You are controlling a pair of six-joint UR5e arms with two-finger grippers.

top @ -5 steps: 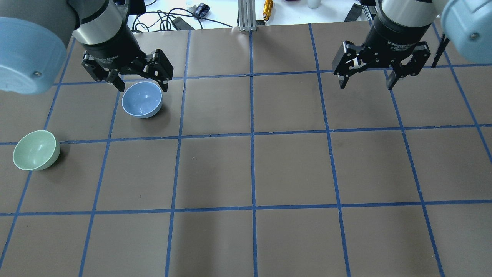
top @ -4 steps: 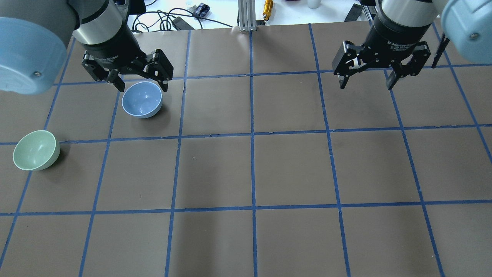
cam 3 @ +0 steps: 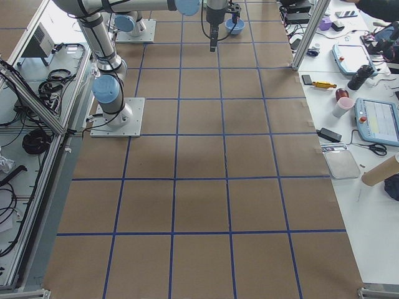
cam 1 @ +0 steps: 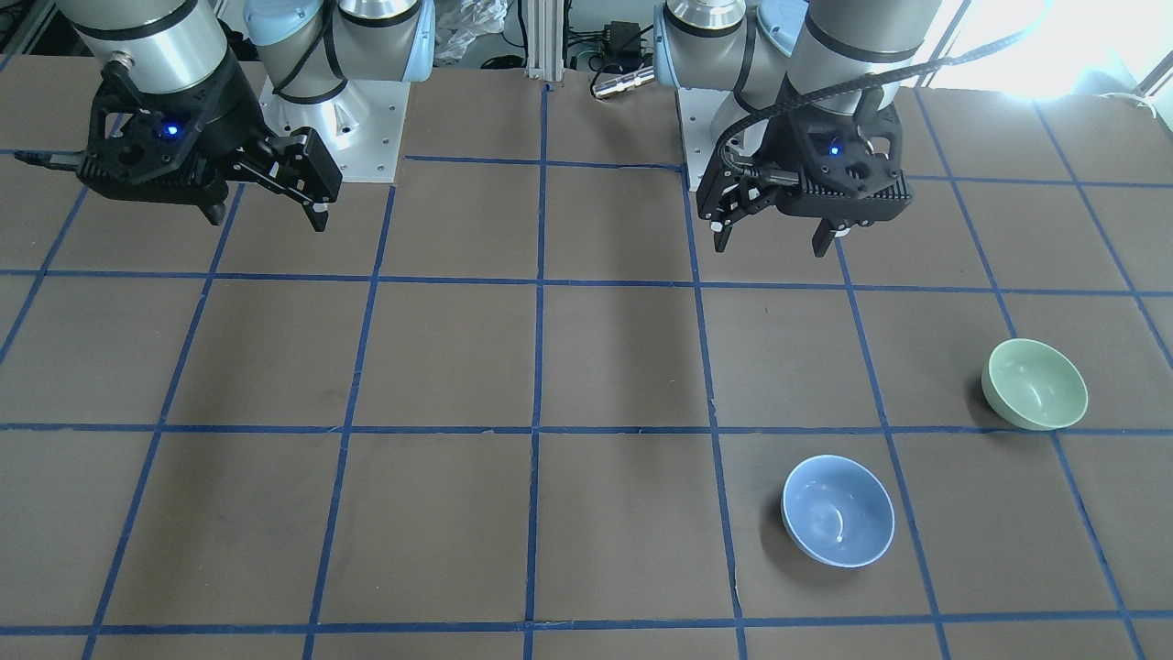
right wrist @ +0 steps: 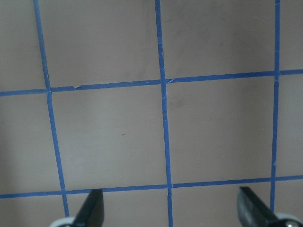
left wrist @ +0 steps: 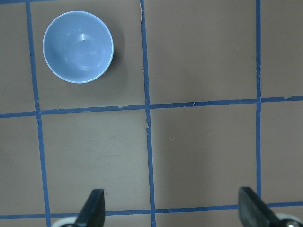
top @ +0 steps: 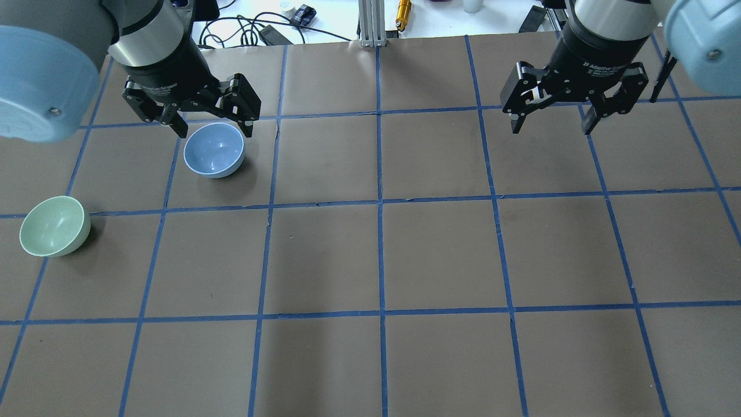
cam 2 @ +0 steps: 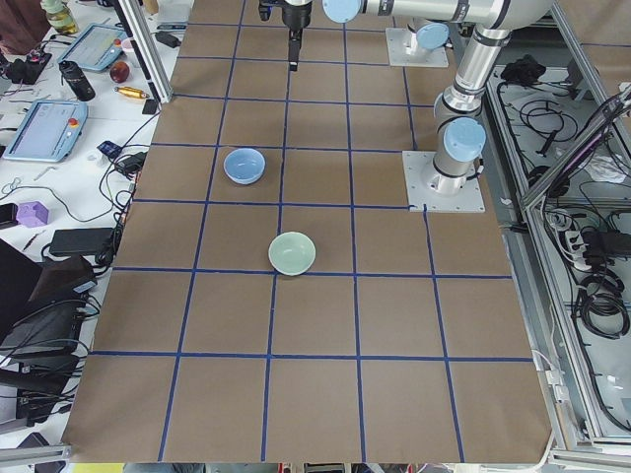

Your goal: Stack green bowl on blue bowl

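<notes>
The green bowl (top: 55, 226) stands upright on the table at the left, but at the right in the front view (cam 1: 1035, 383). The blue bowl (top: 214, 149) stands upright one grid square farther out and to the right of it, apart from it (cam 1: 838, 510). My left gripper (top: 215, 132) is open and empty and hangs high above the table. The front view shows the left gripper (cam 1: 770, 246) closer to the robot's base than both bowls. Its wrist view shows the blue bowl (left wrist: 78, 46) at the upper left. My right gripper (top: 551, 130) is open and empty, high over the right side (cam 1: 268, 220).
The table (top: 440, 255) is covered in brown paper with a blue tape grid. Beyond its far edge are cables (top: 243, 29), an aluminium post (top: 370, 23) and an orange tool (top: 403, 13). The arm bases (cam 1: 339, 137) are bolted on at the robot's side.
</notes>
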